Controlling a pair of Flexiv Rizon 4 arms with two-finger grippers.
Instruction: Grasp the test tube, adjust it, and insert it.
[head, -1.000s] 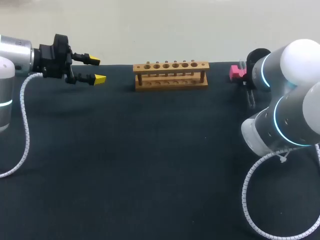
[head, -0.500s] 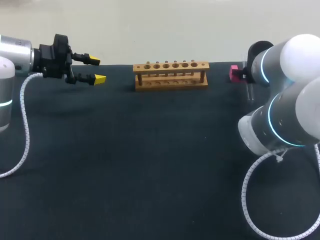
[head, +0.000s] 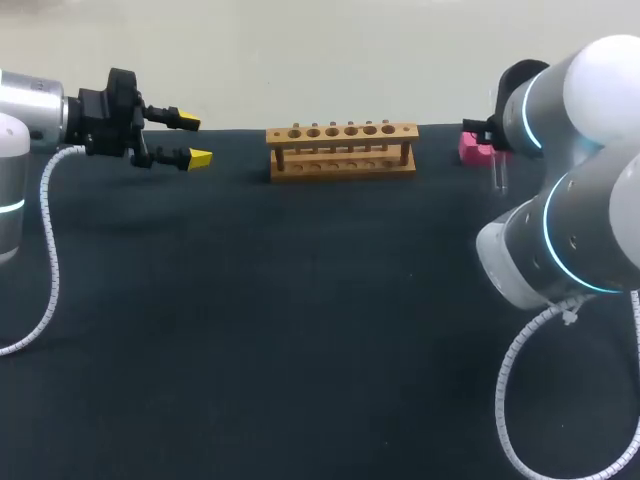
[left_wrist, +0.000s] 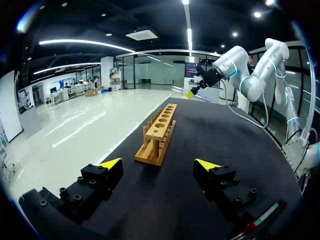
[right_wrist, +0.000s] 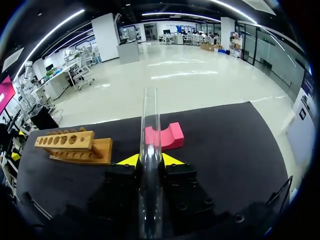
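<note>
Test tube (right_wrist: 149, 125) grasped; insertion outstanding.
It is clamped by the right gripper (right_wrist: 149, 160), at 3 o'clock of the rack (head: 342, 149); the left gripper (head: 194, 139) is held apart.

head: above-behind, looking down on table (head: 300, 330) | wrists: low, close | shared: wooden rack (head: 342, 150)

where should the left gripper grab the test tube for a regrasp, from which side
Probably the bare glass ahead of the right gripper, toward the open mouth. The test tube is a slim cylinder sticking out past its fingers, so the left gripper should come side-on, fingers across its axis.
</note>
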